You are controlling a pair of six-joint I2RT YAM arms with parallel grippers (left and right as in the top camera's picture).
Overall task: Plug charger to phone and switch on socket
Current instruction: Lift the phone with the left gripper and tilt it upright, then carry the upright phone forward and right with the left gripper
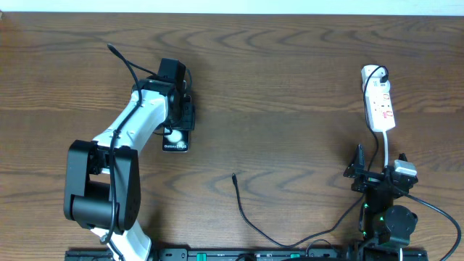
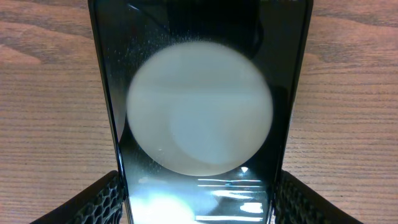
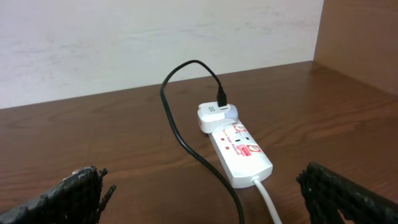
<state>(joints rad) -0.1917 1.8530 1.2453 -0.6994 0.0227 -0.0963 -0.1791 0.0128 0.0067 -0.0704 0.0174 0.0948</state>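
Observation:
The black phone (image 1: 176, 139) lies flat on the wooden table at centre left. My left gripper (image 1: 179, 119) sits over it. In the left wrist view the phone (image 2: 199, 112) fills the frame with a large white circle on its face, and my left gripper (image 2: 199, 205) is shut on it, its fingers (image 2: 102, 199) against both long edges. The charger's plug tip (image 1: 233, 175) lies loose mid-table. Its black cable (image 3: 180, 134) runs to a white adapter (image 3: 214, 115) on the socket (image 1: 379, 105) (image 3: 239, 149). My right gripper (image 1: 378, 172) (image 3: 205, 199) stands open just short of the socket.
The socket's white cord (image 3: 267, 199) runs back between my right fingers. A pale wall rises behind the table's far edge (image 3: 155, 93). The charger cable loops along the front edge (image 1: 290, 245) near the arm bases.

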